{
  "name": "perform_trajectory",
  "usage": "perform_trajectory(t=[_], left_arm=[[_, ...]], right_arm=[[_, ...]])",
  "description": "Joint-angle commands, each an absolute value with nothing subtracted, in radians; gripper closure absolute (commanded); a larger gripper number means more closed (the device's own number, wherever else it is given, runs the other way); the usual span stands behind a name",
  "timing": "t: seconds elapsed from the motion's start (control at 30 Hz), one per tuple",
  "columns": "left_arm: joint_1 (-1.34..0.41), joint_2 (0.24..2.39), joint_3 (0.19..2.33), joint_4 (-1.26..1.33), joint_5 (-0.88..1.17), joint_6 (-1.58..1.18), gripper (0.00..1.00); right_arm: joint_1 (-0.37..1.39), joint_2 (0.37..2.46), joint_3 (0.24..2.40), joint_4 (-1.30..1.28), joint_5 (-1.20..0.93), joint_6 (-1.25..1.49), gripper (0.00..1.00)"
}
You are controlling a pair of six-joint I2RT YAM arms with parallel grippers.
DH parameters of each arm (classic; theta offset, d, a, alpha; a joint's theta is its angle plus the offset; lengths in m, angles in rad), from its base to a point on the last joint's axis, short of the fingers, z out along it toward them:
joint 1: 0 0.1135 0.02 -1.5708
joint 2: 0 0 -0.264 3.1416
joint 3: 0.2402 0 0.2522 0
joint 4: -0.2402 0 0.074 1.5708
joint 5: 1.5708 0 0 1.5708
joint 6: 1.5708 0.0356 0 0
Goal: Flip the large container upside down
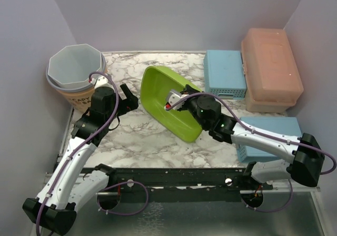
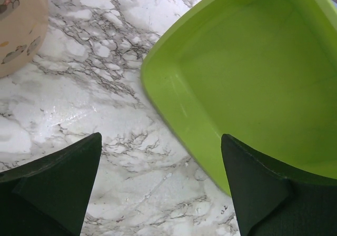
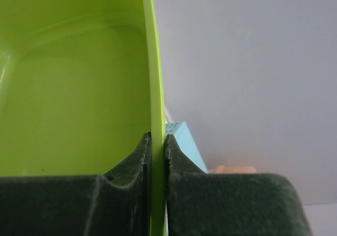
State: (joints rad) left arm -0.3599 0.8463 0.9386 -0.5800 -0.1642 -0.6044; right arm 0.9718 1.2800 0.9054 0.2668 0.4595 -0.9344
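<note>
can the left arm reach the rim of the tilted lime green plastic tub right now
Probably yes. The open left gripper sits just beside the lime green plastic tub, with only marble tabletop between them. The right gripper pinches a different stretch of rim, so it shouldn't block.

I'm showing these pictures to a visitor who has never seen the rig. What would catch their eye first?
The bright green tub in the middle of the table stands out first: it is tilted steeply, with its rim pinched by the right gripper. The left gripper hangs open just beside it, holding nothing. Next come the pink box at the back right and the bucket at the back left.
</note>
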Motion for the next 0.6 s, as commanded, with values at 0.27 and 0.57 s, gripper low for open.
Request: perform_trajectory(t=[0.27, 0.57], left_arm=[[-0.357, 0.826, 0.947, -0.625, -0.244, -0.613, 0.03], [-0.357, 0.877, 1.016, -0.748, -0.392, -0.673, 0.01]], right_arm=[[1.027, 1.296, 0.912, 0.453, 0.494, -1.239, 0.99], [1.169, 1.326, 0.786, 0.502, 0.553, -1.264, 0.99]])
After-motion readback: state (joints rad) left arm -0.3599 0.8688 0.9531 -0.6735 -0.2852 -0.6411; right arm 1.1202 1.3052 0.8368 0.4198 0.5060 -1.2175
